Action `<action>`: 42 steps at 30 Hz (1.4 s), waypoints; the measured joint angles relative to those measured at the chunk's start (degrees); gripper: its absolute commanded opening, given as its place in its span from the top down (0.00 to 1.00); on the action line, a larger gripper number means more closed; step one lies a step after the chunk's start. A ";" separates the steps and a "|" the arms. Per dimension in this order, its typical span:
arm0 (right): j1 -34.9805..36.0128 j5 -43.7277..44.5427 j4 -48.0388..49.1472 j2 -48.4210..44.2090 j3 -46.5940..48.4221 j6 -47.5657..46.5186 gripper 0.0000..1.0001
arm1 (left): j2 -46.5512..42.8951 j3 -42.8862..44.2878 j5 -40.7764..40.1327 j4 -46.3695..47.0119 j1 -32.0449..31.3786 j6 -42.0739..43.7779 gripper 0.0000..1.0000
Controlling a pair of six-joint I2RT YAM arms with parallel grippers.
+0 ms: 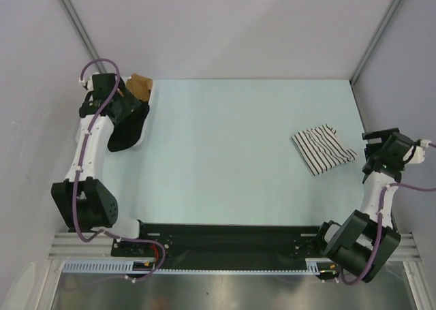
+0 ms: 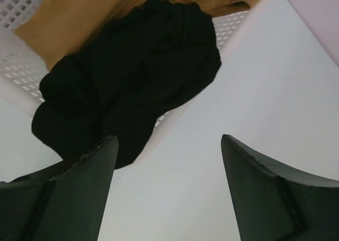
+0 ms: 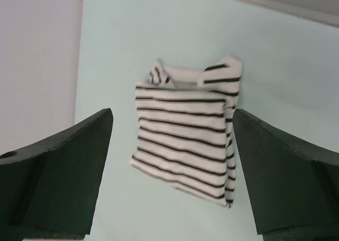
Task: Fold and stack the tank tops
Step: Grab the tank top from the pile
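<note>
Pale table (image 1: 225,153), striped top (image 1: 323,149), black top (image 2: 132,71)

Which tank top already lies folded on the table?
The white cloth top with thin black stripes, at the right; the plain black cloth top hangs crumpled over a white perforated basket.

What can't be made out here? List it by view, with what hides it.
- Left wrist view: the black tank top is crumpled, its lower end behind a finger of the left gripper; the tan cloth and white perforated basket run off the top edge.
- Top view: the left arm covers that corner; black cloth and black arm blur together.
- Right wrist view: the striped tank top is folded, inner layers hidden.
</note>
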 measured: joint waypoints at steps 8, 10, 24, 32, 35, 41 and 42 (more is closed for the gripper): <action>17.00 0.07 -3.98 -0.55 5.79 -7.32 0.00 | 7.48 2.38 -8.48 -4.96 0.66 0.07 0.14; 21.40 0.20 -5.01 -0.87 6.43 -8.70 0.00 | 10.21 2.47 -9.81 -5.84 0.90 0.02 0.21; 37.11 1.22 -6.40 -0.44 11.23 -15.28 0.02 | 2.47 -10.25 -6.91 2.25 0.26 -0.07 1.00; 39.12 -3.58 -5.46 0.76 11.32 -18.08 0.03 | -26.01 -11.37 -3.37 10.32 -12.68 -0.11 1.00; 39.32 -5.73 -5.60 0.76 12.02 -18.99 0.03 | -33.86 -11.37 -1.99 10.21 -17.88 -1.01 1.00; 40.72 -9.64 -4.96 0.76 13.97 -19.47 0.03 | -38.45 -8.11 3.61 9.88 -27.36 -2.97 1.00; 41.35 -9.97 -4.66 0.76 13.99 -19.50 0.03 | -37.57 -6.82 4.15 9.73 -28.57 -3.08 1.00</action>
